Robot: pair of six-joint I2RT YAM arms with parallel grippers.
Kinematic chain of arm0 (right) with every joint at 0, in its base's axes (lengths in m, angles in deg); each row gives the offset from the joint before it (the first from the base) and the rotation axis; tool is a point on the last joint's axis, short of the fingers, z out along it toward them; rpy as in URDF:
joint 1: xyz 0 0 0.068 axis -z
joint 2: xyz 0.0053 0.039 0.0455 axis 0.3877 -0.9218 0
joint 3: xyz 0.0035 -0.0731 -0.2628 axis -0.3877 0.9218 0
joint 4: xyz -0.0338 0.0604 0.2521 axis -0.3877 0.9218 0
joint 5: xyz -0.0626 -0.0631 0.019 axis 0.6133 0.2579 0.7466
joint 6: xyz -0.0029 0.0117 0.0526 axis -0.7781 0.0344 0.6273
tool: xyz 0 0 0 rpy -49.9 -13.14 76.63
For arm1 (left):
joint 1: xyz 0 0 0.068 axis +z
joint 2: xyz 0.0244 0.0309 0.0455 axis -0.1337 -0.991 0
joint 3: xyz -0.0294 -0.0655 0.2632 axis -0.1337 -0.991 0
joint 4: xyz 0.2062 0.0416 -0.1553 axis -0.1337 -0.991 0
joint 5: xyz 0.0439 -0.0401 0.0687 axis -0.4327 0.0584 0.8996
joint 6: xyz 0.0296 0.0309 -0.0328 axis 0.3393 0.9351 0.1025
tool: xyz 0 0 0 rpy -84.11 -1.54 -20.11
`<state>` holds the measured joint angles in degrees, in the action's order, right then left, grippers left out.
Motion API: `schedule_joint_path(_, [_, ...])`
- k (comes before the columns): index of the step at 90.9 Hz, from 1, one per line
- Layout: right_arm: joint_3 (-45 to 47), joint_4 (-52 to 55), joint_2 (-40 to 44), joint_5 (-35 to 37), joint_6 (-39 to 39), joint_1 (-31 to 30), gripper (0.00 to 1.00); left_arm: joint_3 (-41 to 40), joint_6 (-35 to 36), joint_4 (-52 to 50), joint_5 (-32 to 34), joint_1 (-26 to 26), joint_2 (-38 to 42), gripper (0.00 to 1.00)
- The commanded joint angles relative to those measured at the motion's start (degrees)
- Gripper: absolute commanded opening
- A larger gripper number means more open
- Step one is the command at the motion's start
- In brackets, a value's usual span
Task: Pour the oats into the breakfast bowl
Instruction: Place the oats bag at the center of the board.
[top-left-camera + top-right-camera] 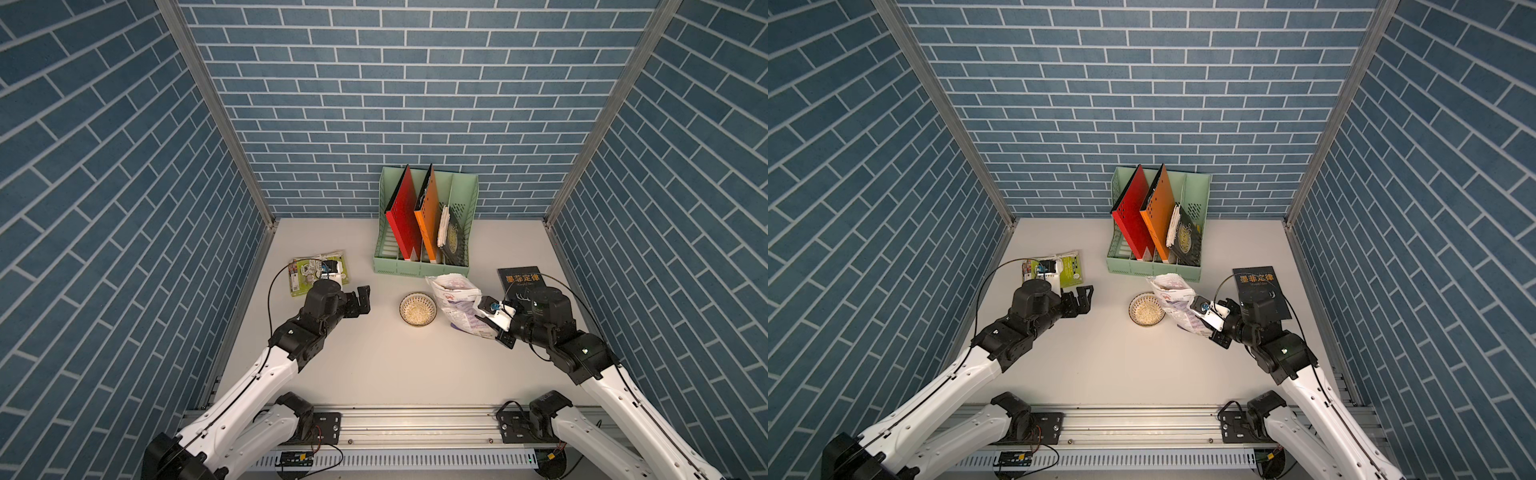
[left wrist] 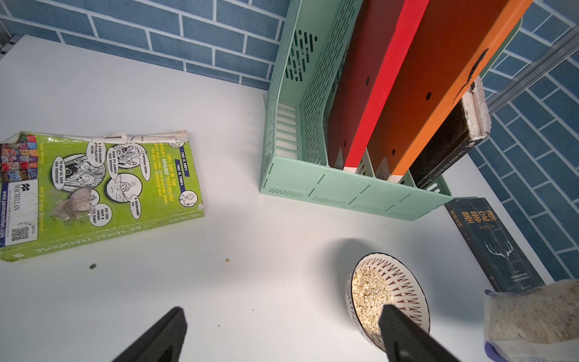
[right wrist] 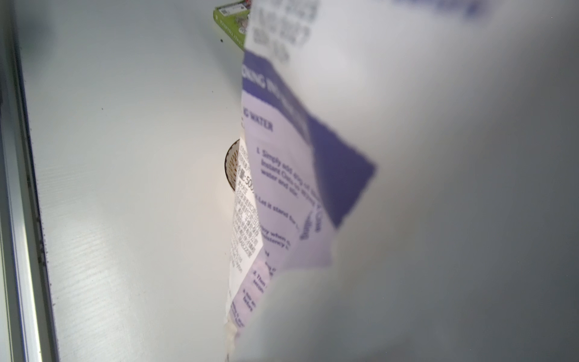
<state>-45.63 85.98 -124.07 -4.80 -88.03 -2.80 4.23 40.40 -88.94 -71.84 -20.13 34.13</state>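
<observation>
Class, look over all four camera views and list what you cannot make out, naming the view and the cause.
- Bowl: right wrist view, all but a rim sliver hidden behind the oats pouch.
- Pouch print: same view, mostly blurred, too near the lens.
- Left end effector: left wrist view, fingers cut off by the bottom edge.
- Right end effector: absent from its own wrist view; the pouch blocks it.

Enclosed on three sides by wall panels [image 1: 374,83] printed with blue brick and pale mortar lines. Joined at both rear corners by bare aluminium posts [image 1: 219,112]. Floored with a flat white table top [image 1: 374,365], matt, under soft light with faint shadows. Bounded at the near edge by a slotted aluminium rail [image 1: 415,419]. Fitted close to the back panel with an upright mint-green file rack [image 1: 419,268].
</observation>
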Motion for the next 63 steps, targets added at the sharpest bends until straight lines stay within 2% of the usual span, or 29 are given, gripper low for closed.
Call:
schedule_joint_path(1, [2.2,-23.1,3.9,-15.0,9.3,2.4,0.0,0.5,0.6,0.5,-1.1,0.6,1.5,1.0])
schedule_joint_path(12, [9.5,-45.7,5.4,-24.9,21.8,3.2,0.0,-0.5,0.8,1.2,-1.1,0.7,3.4,1.0])
schedule_joint_path(17, [13.2,-57.9,3.8,-27.7,29.3,3.2,0.0,-1.1,1.0,2.0,-1.5,0.7,4.2,1.0])
schedule_joint_path(20, [13.7,-60.9,2.2,-29.1,31.4,3.1,0.0,-1.3,1.3,2.4,-1.8,0.7,4.7,0.99])
schedule_joint_path(42, [12.6,-56.1,-3.9,-28.8,25.7,-1.4,0.0,-1.5,6.0,4.7,-7.6,0.7,6.8,0.99])
schedule_joint_path(53, [12.7,-50.2,-7.0,-23.3,19.8,-7.0,0.0,-0.5,9.9,5.0,-10.1,0.7,7.7,0.99])
schedule_joint_path(63, [14.4,-52.0,-10.4,-17.3,18.5,-12.7,0.0,1.0,12.0,3.2,-6.8,0.7,8.3,1.0])
